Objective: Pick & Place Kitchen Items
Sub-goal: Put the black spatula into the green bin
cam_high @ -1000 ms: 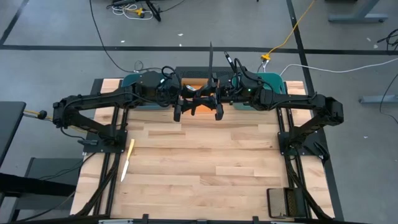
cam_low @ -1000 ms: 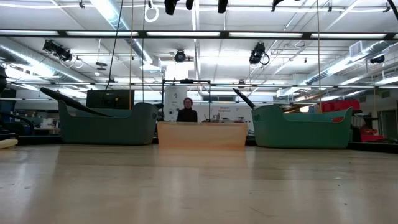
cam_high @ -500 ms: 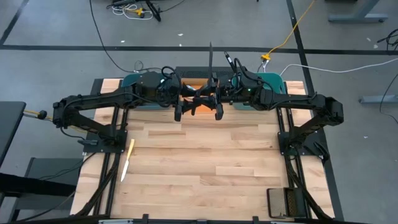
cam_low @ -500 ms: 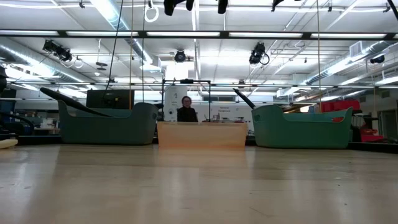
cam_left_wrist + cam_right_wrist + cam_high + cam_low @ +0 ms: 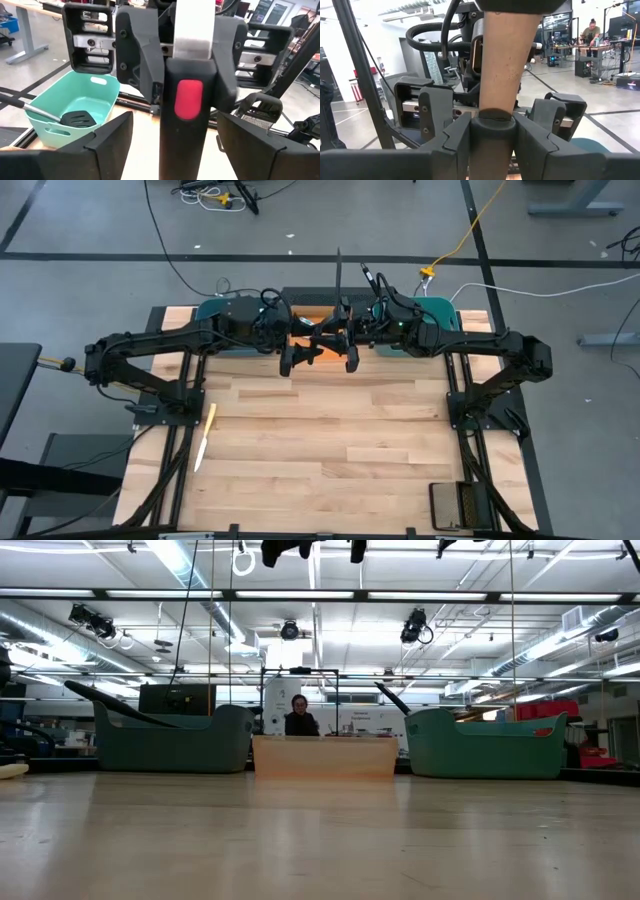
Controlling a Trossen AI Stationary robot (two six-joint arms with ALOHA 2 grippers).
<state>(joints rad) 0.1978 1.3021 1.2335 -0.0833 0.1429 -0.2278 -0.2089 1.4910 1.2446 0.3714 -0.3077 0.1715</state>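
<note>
A kitchen utensil with a black handle (image 5: 186,125) bearing a red spot, a silver shaft and a black head (image 5: 505,55) stands upright in the air above the orange bin (image 5: 318,352). Its head (image 5: 340,275) points up. My right gripper (image 5: 491,120) is shut on it. My left gripper (image 5: 175,115) faces it, open, with its fingers either side of the handle's lower part and apart from it. A yellow-handled knife (image 5: 205,436) lies flat on the table's left side. A black slotted spatula (image 5: 77,119) lies in a teal bin (image 5: 70,107). My right gripper pinches the utensil between its two fingers (image 5: 142,55) at the top of the black handle (image 5: 189,67), just below the shaft. The fingers come level from the table's right and lie across the utensil. It is lifted clear and upright, head up, handle hanging below.
Teal bins (image 5: 212,310) (image 5: 440,310) flank the orange bin at the far edge, each with a dark handle sticking out (image 5: 100,700) (image 5: 392,697). A dark device (image 5: 460,505) sits at the near right corner. People (image 5: 298,715) (image 5: 592,27) are in the room beyond.
My left gripper has shifted slightly beside the utensil above the orange bin. The utensil and my right gripper have kept still.
</note>
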